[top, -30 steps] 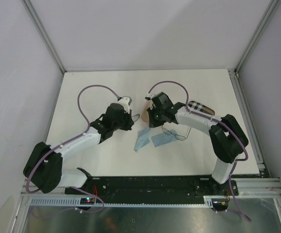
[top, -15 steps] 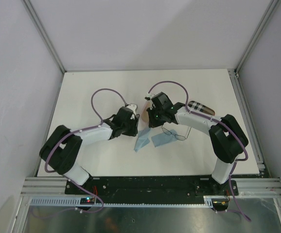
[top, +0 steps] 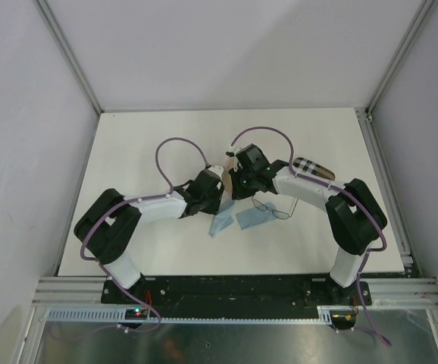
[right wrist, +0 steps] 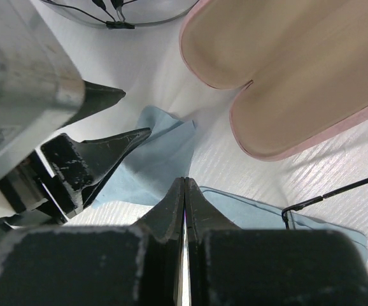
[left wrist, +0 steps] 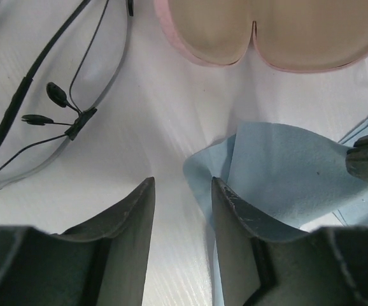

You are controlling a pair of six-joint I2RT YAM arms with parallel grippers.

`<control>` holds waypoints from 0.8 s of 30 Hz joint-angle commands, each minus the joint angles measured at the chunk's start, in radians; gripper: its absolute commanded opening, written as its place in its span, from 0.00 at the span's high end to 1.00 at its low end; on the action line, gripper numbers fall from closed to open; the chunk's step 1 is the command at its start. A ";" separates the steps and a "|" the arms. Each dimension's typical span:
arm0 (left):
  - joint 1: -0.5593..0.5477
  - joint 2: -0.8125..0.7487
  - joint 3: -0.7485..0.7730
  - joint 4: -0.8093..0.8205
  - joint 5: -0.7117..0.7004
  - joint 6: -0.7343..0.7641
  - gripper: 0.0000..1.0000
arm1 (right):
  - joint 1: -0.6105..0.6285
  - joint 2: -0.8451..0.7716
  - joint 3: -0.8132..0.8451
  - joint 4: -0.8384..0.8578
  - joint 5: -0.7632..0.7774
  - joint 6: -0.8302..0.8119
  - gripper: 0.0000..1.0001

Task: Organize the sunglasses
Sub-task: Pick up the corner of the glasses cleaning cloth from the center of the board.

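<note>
1. Left fingers [left wrist: 130, 217] spread, empty; the wire-framed sunglasses [left wrist: 50, 108] lie on the counter [left wrist: 165, 115] ahead and leftward, frame running diagonally.
2. Right fingers [right wrist: 171, 207] pressed together, holding the light blue cloth; left arm looks nearer.

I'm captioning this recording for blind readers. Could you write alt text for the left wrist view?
The left gripper hangs open over the white table, one finger at the edge of a light blue cloth. Wire-framed glasses with clear lenses lie upper left, an open pink-rimmed case at the top.
</note>
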 commanded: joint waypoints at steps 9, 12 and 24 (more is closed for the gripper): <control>-0.034 0.069 0.035 0.013 -0.008 -0.001 0.68 | -0.003 -0.039 -0.001 0.001 0.003 0.002 1.00; -0.034 0.089 0.025 0.005 0.015 -0.021 0.78 | -0.003 -0.042 -0.001 0.000 0.003 0.004 1.00; -0.030 0.103 -0.004 -0.023 0.039 -0.065 1.00 | -0.004 -0.046 -0.001 -0.003 0.006 0.002 1.00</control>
